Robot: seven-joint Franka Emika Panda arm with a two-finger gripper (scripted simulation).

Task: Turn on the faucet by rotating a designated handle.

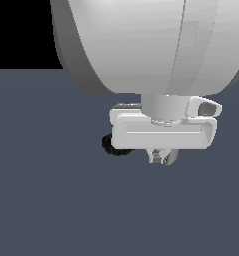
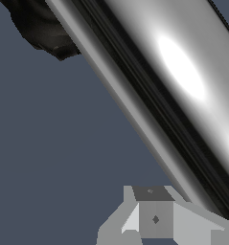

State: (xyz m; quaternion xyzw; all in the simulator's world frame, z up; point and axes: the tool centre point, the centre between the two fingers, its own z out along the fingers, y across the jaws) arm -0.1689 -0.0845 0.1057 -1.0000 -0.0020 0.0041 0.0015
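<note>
- The arm [image 1: 141, 45] fills the upper part of the exterior view, a big white rounded shell; below it hangs the white hand body, wide and flat, over a dark grey-blue floor [image 1: 46, 200].
- The gripper [image 1: 161, 158] points down under that body; only short grey finger stubs show beneath it, close together; whether they are clenched on anything I cannot tell.
- The faucet [image 1: 112, 145] shows in the exterior view only as a small black lump at the lower edge of the hand body, on the exterior view's left of the fingers, and a grey metal piece just right of them; the rest is hidden behind the hand.
- In the wrist view the handle [image 2: 183, 76] is very near the camera, a shiny chrome bar running on a slant across the picture, with a bright highlight and dark streaks along its length; its end is not in view.
- A black rough piece of the faucet sits in one corner of the wrist view, just beside the bar.
- One grey finger [image 2: 154, 217] shows at the edge of the wrist view, just beside the bar; whether it touches is unclear; the other finger is not seen.
</note>
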